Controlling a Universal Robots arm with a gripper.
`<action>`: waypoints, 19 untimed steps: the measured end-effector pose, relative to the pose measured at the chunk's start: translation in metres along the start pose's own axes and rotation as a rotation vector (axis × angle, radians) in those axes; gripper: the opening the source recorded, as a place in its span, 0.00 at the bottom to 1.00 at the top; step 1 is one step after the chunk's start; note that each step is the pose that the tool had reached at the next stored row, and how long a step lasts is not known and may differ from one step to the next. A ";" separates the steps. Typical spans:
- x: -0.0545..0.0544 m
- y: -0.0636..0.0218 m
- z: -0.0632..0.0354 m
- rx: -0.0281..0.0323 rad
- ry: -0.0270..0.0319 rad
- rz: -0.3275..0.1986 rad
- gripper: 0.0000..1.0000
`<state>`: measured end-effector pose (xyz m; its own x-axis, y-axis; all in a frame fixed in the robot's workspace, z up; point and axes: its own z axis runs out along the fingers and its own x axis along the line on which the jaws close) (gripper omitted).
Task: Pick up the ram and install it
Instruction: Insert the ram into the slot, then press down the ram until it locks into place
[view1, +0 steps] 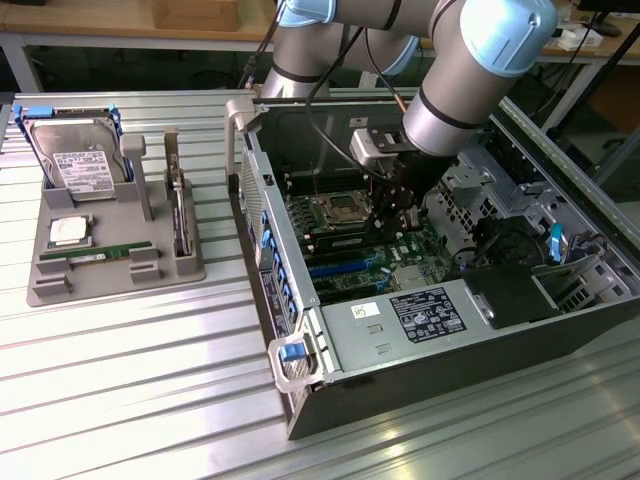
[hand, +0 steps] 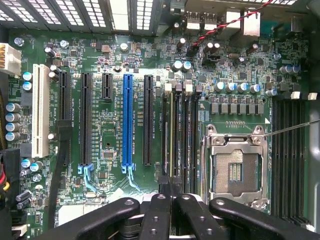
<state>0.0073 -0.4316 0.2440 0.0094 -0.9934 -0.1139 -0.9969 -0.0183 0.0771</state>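
The gripper (view1: 392, 222) is hanging down inside the open computer case (view1: 400, 390), in the middle of the exterior view, low over the motherboard (hand: 100, 60). Its fingers are pressing together with no gap showing between the tips. In the wrist view the gripper (hand: 170, 192) is sitting right at one end of the ram (hand: 170, 140), which is showing edge-on as a thin pale line standing in the memory slot between the black expansion slot (hand: 148, 120) and the processor socket (hand: 235, 167). The ram's long axis is running straight away from the fingertips, in line with the slot and parallel to the blue slot (hand: 128, 120), so the gripper is lining up with it rather than crossing it. The tips are looking as if they are touching the top edge of the ram, but I cannot tell whether they are pinching it or only bearing on it, nor whether it is fully seated. Towards the exterior view's left, well apart from the case, a grey tray (view1: 110, 285) is resting on the counter (view1: 120, 400), carrying a second green stick (view1: 100, 255) lying flat, a square processor chip (view1: 68, 230) and a hard drive (view1: 78, 160)
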 end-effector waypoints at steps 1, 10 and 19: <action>0.000 0.0000 0.0000 0.0003 0.0000 0.000 0.11; 0.000 0.0004 0.0000 0.0050 0.0001 -0.001 0.11; 0.000 0.0008 0.0001 0.0100 0.0001 -0.001 0.11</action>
<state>0.0065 -0.4316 0.2440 0.0105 -0.9934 -0.1139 -0.9976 -0.0183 0.0670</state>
